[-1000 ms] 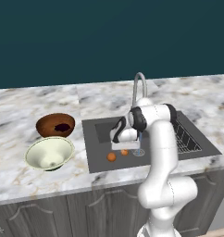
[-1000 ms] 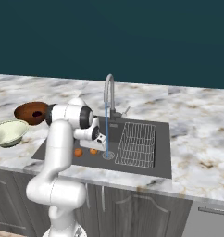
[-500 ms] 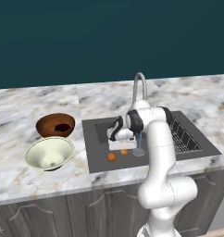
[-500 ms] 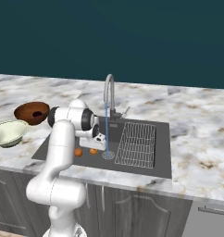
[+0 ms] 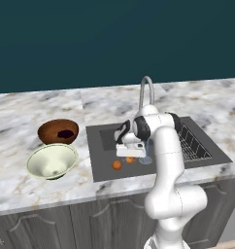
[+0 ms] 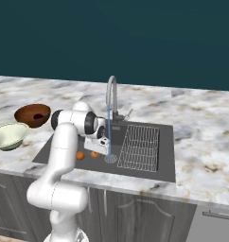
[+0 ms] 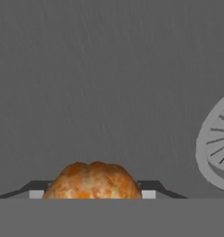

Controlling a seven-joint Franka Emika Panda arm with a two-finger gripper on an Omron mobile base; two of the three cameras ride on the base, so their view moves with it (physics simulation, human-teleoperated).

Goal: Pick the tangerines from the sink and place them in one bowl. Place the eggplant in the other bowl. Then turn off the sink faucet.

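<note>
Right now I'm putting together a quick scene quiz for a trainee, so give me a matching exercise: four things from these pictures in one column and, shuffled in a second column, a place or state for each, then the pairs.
Things:
1. eggplant
2. pale bowl
3. faucet
4. tangerine nearest the gripper

Places or states:
A. running water into the sink
B. between the fingertips, on the sink floor
C. lying in the reddish-brown bowl
D. holding nothing, on the counter

Pairs: 1-C, 2-D, 3-A, 4-B

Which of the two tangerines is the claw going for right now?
The tangerine under the claw, nearer the drain; the other tangerine lies apart.
</note>
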